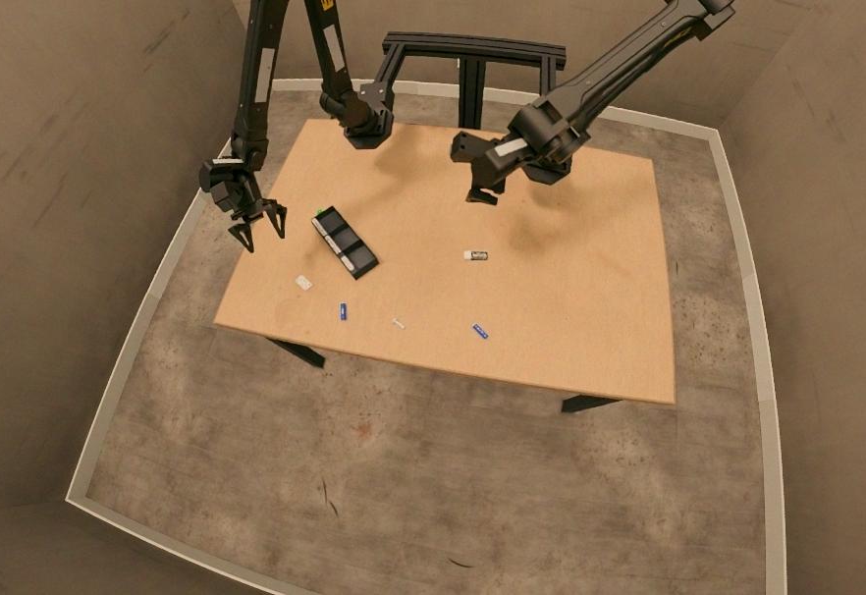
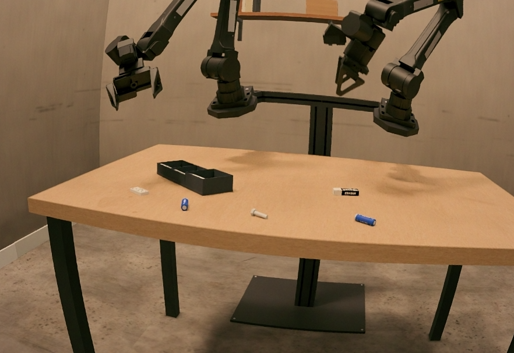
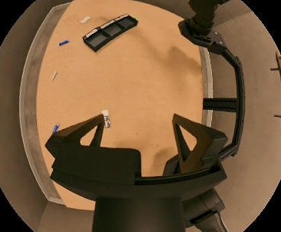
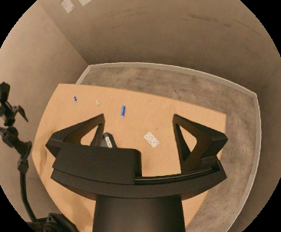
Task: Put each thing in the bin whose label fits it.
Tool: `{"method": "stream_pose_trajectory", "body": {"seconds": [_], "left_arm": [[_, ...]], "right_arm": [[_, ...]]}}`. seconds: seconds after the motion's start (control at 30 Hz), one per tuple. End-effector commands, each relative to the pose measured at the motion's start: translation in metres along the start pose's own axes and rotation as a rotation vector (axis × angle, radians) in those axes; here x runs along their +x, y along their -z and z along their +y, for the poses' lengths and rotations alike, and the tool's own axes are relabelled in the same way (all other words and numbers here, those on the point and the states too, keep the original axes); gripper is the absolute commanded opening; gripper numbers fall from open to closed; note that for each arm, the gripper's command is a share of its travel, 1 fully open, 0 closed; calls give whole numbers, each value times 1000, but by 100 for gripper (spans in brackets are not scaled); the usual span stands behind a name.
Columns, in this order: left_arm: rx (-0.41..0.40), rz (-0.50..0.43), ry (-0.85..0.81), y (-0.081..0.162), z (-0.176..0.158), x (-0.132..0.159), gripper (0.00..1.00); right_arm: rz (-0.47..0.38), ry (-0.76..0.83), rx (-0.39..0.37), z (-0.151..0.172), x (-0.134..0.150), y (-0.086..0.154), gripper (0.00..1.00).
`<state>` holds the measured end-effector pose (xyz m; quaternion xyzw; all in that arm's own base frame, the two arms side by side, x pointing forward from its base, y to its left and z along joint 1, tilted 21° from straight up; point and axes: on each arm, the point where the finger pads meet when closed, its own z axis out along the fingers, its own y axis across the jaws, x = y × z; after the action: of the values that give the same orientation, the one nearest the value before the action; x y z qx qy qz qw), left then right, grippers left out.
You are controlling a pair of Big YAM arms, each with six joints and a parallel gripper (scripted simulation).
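A black bin tray [image 1: 344, 241] with three labelled compartments lies on the table's left part; it also shows in the exterior view [image 2: 194, 176]. A white and black eraser [image 1: 475, 255] lies mid-table. Two blue batteries [image 1: 343, 311] [image 1: 479, 331], a white bolt [image 1: 398, 323] and a flat white block [image 1: 302, 282] lie toward the front edge. My left gripper [image 1: 483, 194] is open and empty, high above the table behind the eraser [image 3: 106, 117]. My right gripper [image 1: 260, 228] is open and empty, high over the table's left edge beside the bins.
A small green thing [image 1: 318, 211] shows at the tray's far end. The arms' bases stand on a black frame [image 1: 473, 52] behind the table. A low white curb [image 1: 750, 280] rings the floor.
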<state>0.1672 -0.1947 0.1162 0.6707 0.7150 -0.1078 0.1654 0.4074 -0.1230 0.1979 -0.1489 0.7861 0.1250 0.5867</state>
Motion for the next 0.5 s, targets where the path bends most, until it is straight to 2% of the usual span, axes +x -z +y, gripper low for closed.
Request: {"method": "stream_pose_trajectory", "body": {"seconds": [0.0, 0.47], "left_arm": [[-48, -46, 5, 30, 15, -28, 100], [-65, -23, -32, 39, 13, -23, 100]], "right_arm": [[-5, 7, 2, -1, -3, 1, 100], [-5, 7, 2, -1, -3, 1, 100]]}}
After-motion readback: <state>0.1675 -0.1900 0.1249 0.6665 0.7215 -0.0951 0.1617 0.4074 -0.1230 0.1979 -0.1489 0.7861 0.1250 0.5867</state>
